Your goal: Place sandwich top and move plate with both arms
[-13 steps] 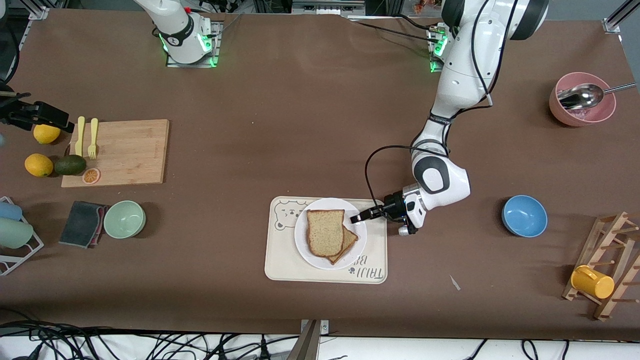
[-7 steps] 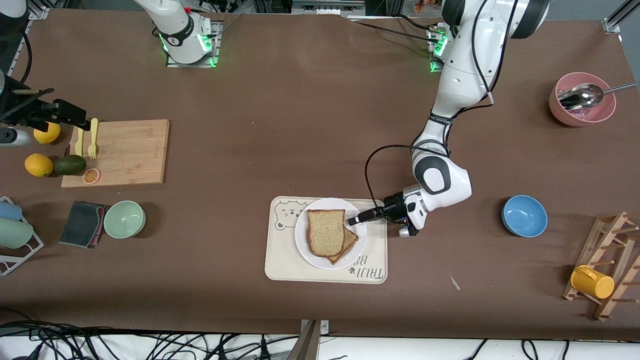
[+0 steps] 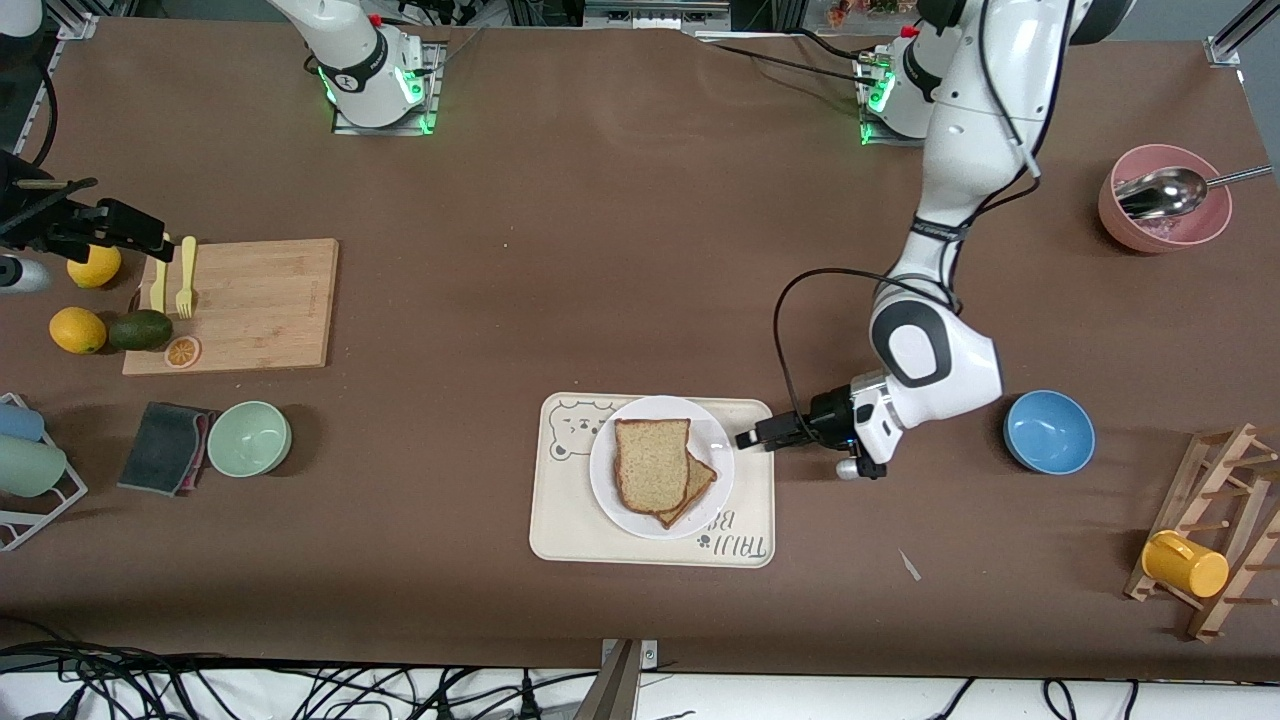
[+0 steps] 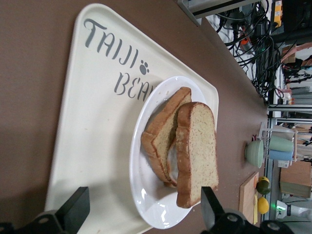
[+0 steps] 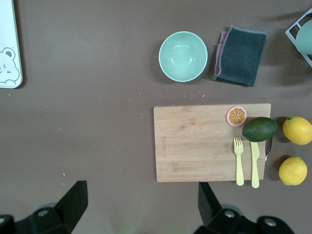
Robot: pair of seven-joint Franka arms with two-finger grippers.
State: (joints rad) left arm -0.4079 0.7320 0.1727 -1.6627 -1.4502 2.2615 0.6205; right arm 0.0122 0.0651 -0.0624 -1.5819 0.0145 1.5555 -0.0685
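Observation:
The white plate (image 3: 720, 455) sits on the cream bear-print tray (image 3: 560, 520). The sandwich top (image 3: 652, 463) lies on it, over a second slice (image 3: 703, 478) that sticks out beneath. My left gripper (image 3: 745, 438) is open and empty, low over the tray's edge toward the left arm's end, just off the plate's rim. In the left wrist view the plate (image 4: 146, 200) and sandwich top (image 4: 197, 151) lie ahead of the open left gripper (image 4: 141, 214). My right gripper (image 3: 140, 228) is open and empty, high over the cutting board's (image 3: 250, 305) end; it also shows in the right wrist view (image 5: 141, 202).
A blue bowl (image 3: 1049, 431) stands toward the left arm's end of the table, beside the left arm's elbow. A green bowl (image 3: 249, 438) and a dark cloth (image 3: 165, 447) lie toward the right arm's end. Lemons, an avocado and yellow cutlery are at the cutting board.
My left gripper has drawn back from over the plate's rim toward the left arm's end, and opened. My right gripper has come a little over the cutting board's end.

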